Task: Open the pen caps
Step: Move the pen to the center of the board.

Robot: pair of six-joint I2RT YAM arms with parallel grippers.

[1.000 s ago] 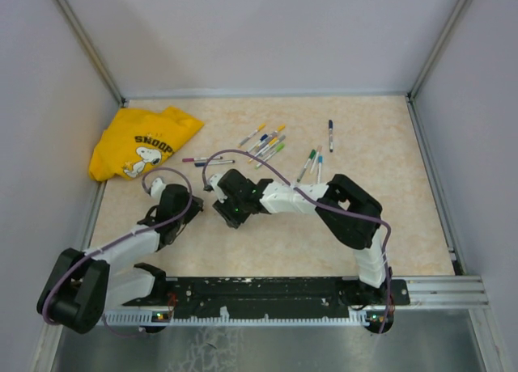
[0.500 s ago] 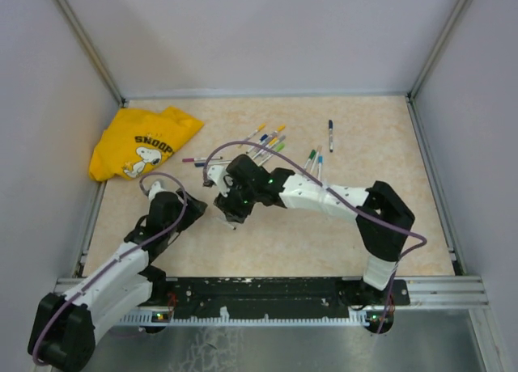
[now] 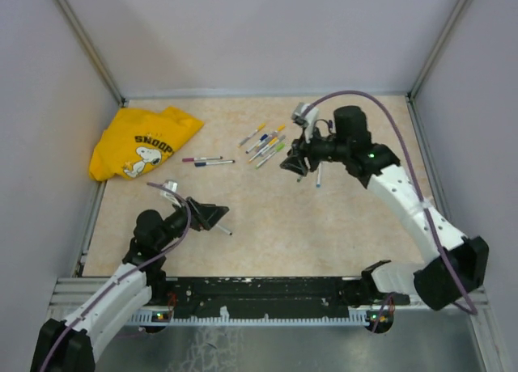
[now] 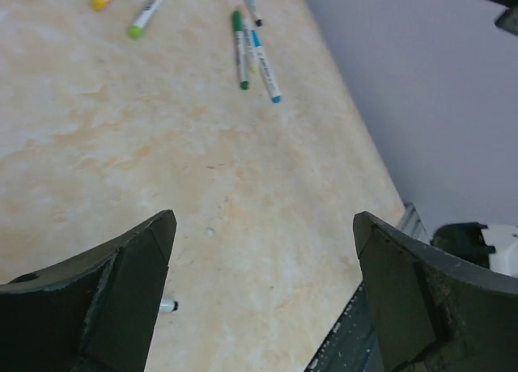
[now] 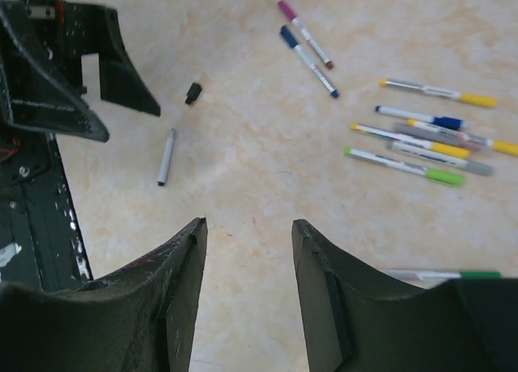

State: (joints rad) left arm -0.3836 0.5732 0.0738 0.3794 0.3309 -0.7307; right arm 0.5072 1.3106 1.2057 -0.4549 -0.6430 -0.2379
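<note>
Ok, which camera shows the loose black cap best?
Right wrist: the black cap lies in plain sight, apart from the grey pen near it. The top view is too coarse to pick it out, and the left wrist view doesn't show it.

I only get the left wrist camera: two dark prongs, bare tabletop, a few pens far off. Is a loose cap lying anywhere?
Observer: Yes. The right wrist view shows a black cap lying apart from a lone grey pen.
Operator: Where's the other hand?
Observer: The right hand hangs open and empty beside the pen cluster.
Operator: Anything else around?
Observer: A yellow Snoopy shirt lies crumpled in the far left corner.
</note>
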